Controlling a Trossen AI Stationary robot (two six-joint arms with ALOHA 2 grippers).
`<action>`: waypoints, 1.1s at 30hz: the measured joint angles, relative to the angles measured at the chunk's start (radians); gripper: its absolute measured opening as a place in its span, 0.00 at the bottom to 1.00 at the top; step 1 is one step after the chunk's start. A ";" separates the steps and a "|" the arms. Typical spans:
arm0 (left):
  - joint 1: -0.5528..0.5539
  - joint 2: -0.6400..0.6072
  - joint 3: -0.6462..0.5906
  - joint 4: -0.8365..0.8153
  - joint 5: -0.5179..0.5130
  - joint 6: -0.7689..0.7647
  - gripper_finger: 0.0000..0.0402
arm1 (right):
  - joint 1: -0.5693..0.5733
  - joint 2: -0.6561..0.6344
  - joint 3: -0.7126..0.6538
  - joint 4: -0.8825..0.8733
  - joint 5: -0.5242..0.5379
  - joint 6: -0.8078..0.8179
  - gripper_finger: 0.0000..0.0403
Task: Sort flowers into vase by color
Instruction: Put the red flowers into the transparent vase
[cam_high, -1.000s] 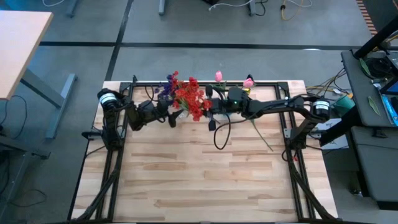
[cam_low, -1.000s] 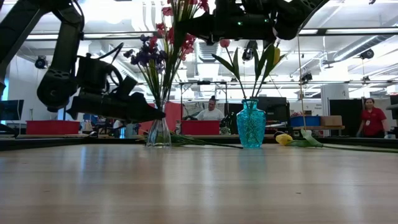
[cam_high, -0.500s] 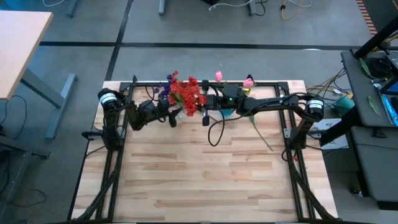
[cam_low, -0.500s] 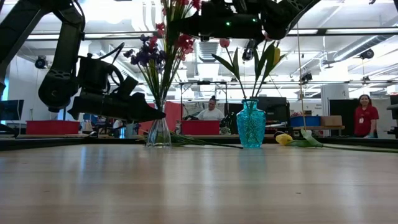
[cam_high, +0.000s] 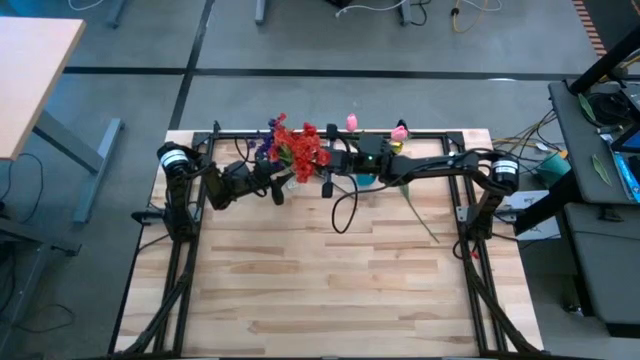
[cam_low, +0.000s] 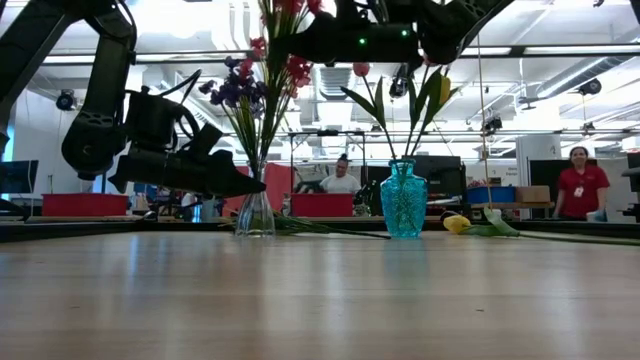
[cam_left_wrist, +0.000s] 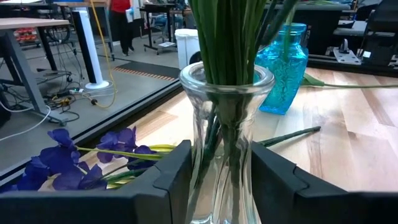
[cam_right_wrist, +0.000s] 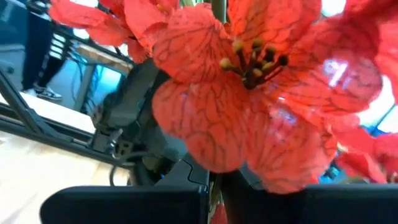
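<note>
Right pincer (cam_high: 325, 167) clamps red flower cluster (cam_high: 303, 150) stem over clear glass vase (cam_left_wrist: 225, 134), which left pincer (cam_left_wrist: 217, 180) grips; purple sprig (cam_left_wrist: 68, 163), yellow tulip bud (cam_low: 456, 224) on counter (cam_high: 330, 280) left to sort.

— What's between my left gripper's (cam_left_wrist: 214, 180) matt black fingers?

— I see a clear glass vase (cam_left_wrist: 225, 124), smooth and glossy. Beyond it stands a blue glass vase (cam_left_wrist: 287, 67) with a textured surface.

— And at my right gripper (cam_right_wrist: 211, 199)?

— Red flowers (cam_right_wrist: 249, 93), thin veined cloth petals, matt. Below both lies a pale wood table (cam_high: 330, 280), planked with a slight sheen.
</note>
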 joint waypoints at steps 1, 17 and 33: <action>0.000 0.000 0.000 0.000 0.000 0.000 0.30 | 0.000 0.004 0.000 0.000 0.013 -0.003 0.03; -0.003 0.000 0.000 -0.004 0.045 -0.004 0.30 | -0.021 0.023 0.000 0.015 0.042 0.180 0.03; -0.012 -0.001 -0.001 -0.007 0.052 0.003 0.30 | -0.039 0.022 0.000 -0.056 0.039 0.316 0.03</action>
